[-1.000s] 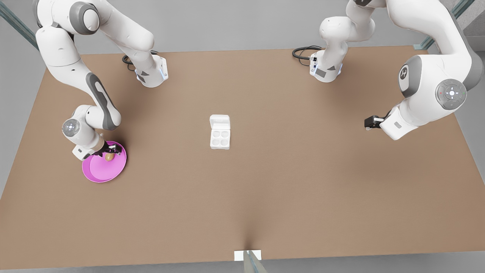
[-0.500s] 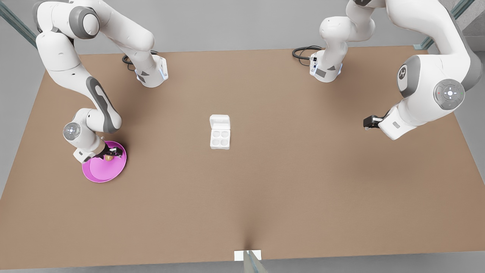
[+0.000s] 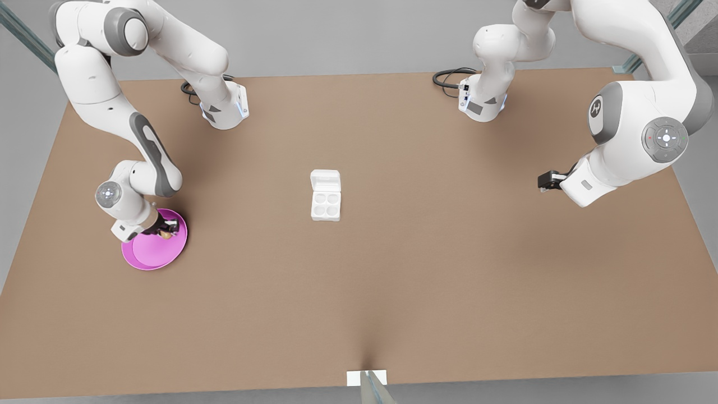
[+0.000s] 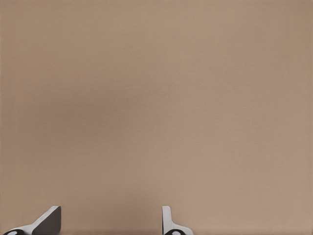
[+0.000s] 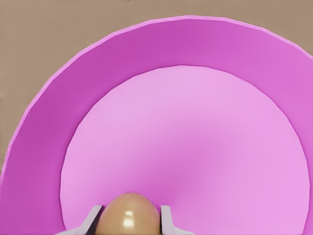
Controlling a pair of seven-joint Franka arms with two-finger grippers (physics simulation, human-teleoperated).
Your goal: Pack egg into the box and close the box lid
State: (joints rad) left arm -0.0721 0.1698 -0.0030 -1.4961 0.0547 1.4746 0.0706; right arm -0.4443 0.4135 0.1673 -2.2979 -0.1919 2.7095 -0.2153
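Observation:
The tan egg lies on the far part of the pink plate at the front view's left. My right gripper is down on it, one finger against each side, shut on the egg. The white box sits at the table's middle with its four cups bare. Its lid lies folded back flat on the far side. My left gripper hangs open over bare table at the front view's right and waits.
The brown table stretches wide between the plate and the box. Both arm bases stand at the far edge with black cables beside them. A small white marker sits at the near edge.
The right arm's wrist has shifted slightly and sunk onto the plate, and its fingers now cover more of the egg. The left arm has barely moved.

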